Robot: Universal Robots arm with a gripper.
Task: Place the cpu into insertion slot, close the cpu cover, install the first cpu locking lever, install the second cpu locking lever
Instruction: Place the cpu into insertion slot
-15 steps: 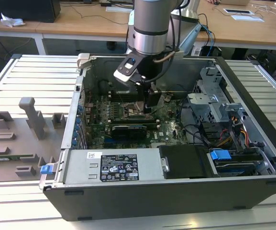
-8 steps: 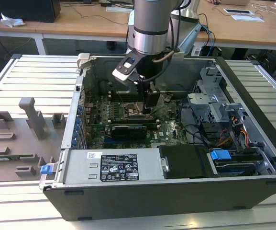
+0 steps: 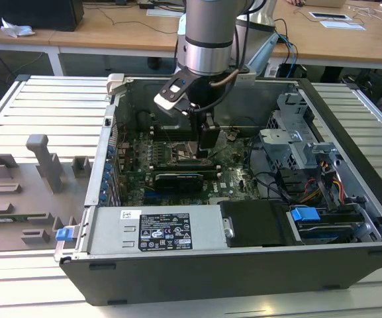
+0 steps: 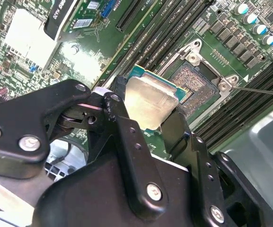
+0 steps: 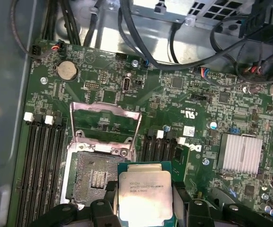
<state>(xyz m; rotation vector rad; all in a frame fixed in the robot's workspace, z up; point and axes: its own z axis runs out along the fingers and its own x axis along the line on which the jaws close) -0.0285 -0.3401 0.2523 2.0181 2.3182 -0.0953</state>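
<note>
Hand (image 4: 146,112) clamps cpu (image 5: 143,194) by opposite edges, beside uncovered insertion slot (image 5: 94,178).

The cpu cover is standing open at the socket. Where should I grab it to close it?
Probably the free bar of the cpu cover, opposite its hinge at the insertion slot. It is a thin frame tilted up, so come from above. The gripper holds the cpu.

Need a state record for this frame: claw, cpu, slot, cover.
claw: shut on cpu
cpu: held by its edges at one corner of the slot, not seated
slot: empty, contacts exposed
cover: swung open, off the slot
task state: cpu not yet placed
</note>
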